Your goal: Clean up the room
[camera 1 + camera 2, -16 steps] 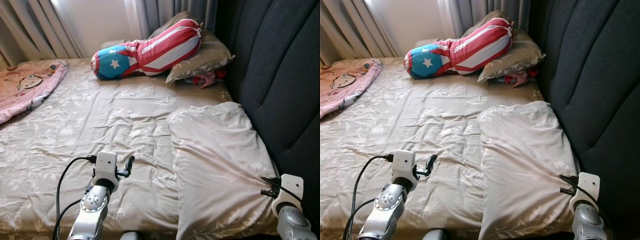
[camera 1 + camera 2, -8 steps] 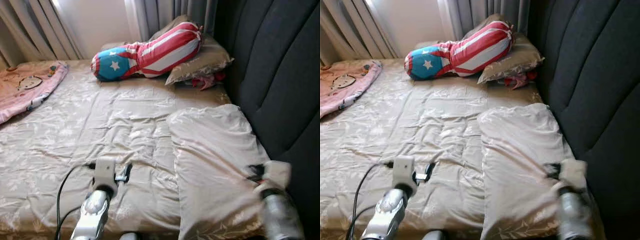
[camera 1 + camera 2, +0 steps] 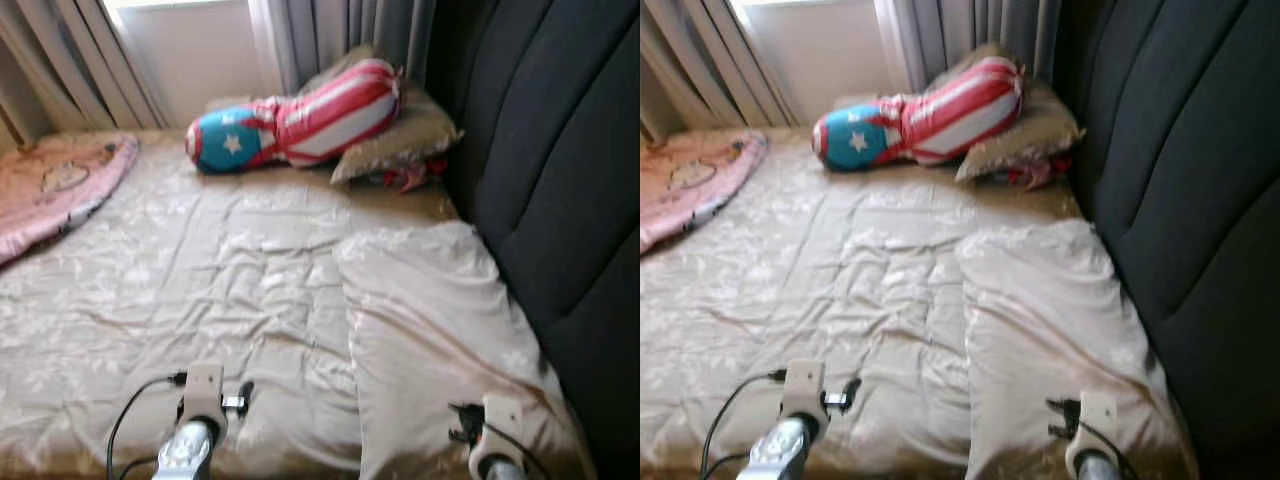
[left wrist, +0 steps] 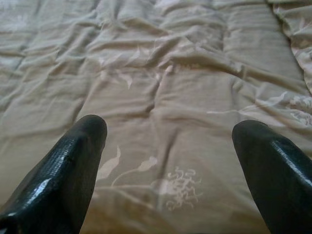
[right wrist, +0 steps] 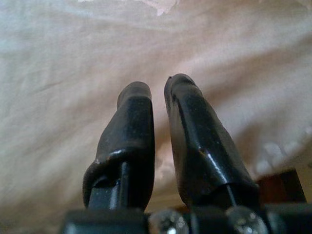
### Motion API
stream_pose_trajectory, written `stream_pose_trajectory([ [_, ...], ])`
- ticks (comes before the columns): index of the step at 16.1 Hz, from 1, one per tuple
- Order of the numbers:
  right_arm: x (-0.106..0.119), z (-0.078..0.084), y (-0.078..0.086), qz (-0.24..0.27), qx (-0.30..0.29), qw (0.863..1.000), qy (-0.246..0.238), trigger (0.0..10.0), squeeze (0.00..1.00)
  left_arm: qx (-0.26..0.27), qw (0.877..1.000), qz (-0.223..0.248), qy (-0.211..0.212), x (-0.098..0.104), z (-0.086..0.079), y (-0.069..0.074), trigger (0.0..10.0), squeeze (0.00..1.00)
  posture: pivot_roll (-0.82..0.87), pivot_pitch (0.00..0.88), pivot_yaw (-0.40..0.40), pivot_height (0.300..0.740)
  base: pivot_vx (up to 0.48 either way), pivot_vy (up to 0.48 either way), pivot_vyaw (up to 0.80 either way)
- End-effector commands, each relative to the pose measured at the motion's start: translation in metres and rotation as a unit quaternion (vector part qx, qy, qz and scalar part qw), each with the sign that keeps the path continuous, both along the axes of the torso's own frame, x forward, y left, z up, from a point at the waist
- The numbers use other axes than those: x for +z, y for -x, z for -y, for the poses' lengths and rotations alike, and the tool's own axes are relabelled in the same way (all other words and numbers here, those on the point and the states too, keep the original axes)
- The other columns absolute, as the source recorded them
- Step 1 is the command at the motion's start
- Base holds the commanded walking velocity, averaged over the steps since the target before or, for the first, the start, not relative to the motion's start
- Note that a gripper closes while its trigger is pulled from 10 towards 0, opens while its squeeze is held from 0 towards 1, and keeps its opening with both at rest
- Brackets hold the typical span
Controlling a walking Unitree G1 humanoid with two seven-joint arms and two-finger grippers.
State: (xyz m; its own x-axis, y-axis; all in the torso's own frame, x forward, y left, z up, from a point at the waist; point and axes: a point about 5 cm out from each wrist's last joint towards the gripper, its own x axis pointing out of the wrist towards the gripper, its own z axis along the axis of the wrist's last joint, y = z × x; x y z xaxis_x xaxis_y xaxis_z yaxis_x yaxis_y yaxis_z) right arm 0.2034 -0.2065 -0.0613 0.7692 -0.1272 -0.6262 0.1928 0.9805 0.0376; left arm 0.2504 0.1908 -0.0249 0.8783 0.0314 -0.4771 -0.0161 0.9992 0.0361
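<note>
- So the robot's standing at the bed's edge, with the beige pillow [image 3: 440, 340] lying lower right of the frame, against the dark headboard [image 3: 560, 170].
- Right gripper [image 5: 158, 90] hovers over the pillow's near corner, fingers pressed nearly together, nothing between them.
- Left gripper [image 4: 168, 129] hangs over the rumpled quilt [image 3: 200, 290], fingers spread wide, empty.
- That pillow looks light, floppy and a bit slick; I'd pinch a corner or bunch the cover's edge.
- Upper middle: a striped bolster [image 3: 300, 115] leans on another pillow [image 3: 400, 140]; pink blanket [image 3: 55, 190] at left.
</note>
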Motion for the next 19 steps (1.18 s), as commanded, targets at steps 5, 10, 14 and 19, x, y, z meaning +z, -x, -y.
stream_pose_trajectory([
  [5, -0.012, -0.012, 0.012, -0.047, 0.004, 0.999, -0.011, 10.0, 0.00, 0.017, 0.998, -0.061, -0.012, -0.019, -0.009, 0.015, 10.0, 0.00, -0.10, 0.000, 0.024, 0.740, 0.000, 0.000, 0.00],
  [10, -0.022, -0.004, 0.032, -0.085, -0.040, 0.995, -0.017, 10.0, 0.00, 0.011, 0.989, -0.144, -0.017, -0.039, -0.006, 0.037, 10.0, 0.00, -0.10, 0.000, 0.037, 0.740, 0.000, 0.000, 0.00],
  [14, -0.014, -0.001, 0.022, -0.037, -0.054, 0.998, 0.002, 10.0, 1.00, 0.007, 0.987, -0.158, -0.019, -0.042, -0.003, 0.040, 10.0, 0.00, -0.11, 0.000, 0.047, 0.740, 0.000, 0.000, 0.00],
  [19, -0.022, -0.009, 0.033, -0.072, -0.024, 0.997, -0.007, 10.0, 1.00, 0.005, 0.985, -0.172, -0.022, -0.047, -0.001, 0.048, 10.0, 0.00, -0.10, 0.000, 0.038, 0.740, 0.000, 0.000, 0.00],
])
